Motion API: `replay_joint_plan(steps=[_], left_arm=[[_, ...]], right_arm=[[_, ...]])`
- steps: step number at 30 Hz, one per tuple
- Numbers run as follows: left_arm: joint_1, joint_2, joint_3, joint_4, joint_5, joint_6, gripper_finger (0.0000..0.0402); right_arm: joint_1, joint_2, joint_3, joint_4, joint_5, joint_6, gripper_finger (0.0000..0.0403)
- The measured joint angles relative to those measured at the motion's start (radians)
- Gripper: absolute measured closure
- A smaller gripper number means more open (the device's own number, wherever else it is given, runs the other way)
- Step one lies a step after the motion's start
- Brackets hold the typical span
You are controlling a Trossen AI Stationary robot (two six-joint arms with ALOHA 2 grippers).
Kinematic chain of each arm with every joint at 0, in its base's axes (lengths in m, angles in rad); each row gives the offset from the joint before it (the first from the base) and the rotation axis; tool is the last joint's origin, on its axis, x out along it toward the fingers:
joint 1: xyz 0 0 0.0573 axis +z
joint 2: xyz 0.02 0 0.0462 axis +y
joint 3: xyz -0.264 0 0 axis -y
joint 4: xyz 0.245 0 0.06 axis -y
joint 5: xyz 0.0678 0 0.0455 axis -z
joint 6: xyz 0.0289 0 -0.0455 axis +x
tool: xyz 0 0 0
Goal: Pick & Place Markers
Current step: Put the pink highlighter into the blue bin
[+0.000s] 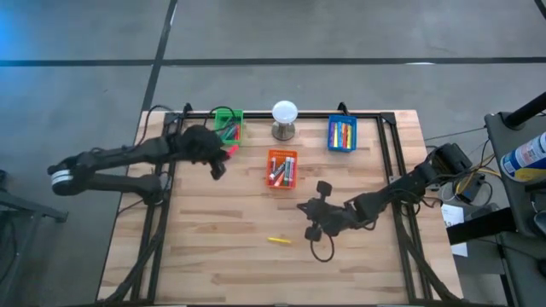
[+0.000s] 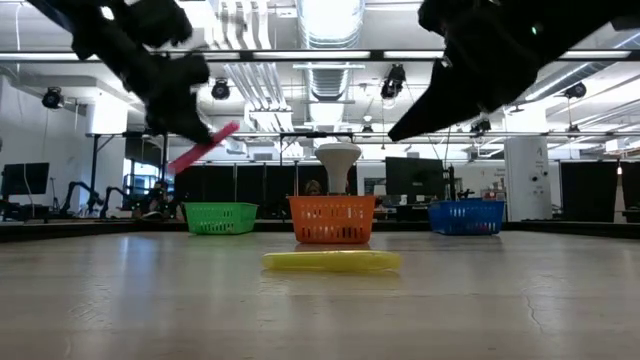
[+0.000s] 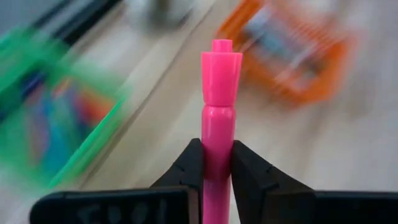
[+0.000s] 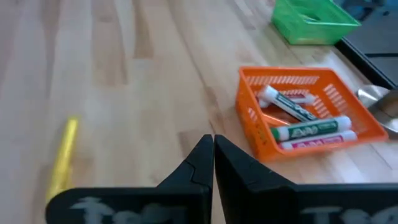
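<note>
Left end effector clamped on pink marker near green bin; thin grip, could slip out early.

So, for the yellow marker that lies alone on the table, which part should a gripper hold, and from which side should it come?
The yellow marker lies flat on bare wood, apart from the bins, its length running left to right in the high view. Probably best: come straight down from above and close on the middle of the barrel, fingers across its thin width. The right gripper, shut and empty, is the nearer one; the left gripper already holds a pink marker.
</note>
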Motion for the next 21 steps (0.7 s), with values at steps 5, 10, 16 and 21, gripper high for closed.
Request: replay_joint_plan(steps=[5,10,16,21], left_arm=[[-0.146,-0.070,-0.124,0.398,0.077,-0.043,0.0356],[-0.233,-0.029,-0.288,0.865,0.105,-0.054,0.0356],[-0.264,0.108,-0.414,1.328,0.191,-0.100,0.0356],[-0.266,0.223,-0.407,1.433,0.198,-0.106,0.0356]], right_arm=[[-0.014,-0.007,-0.103,0.215,0.012,-0.038,0.0394],[-0.073,-0.010,-0.228,0.634,-0.066,-0.137,0.0394],[-0.186,0.010,-0.325,1.090,-0.291,-0.196,0.0394],[-0.254,0.046,-0.266,1.095,-0.383,-0.196,0.0373]])
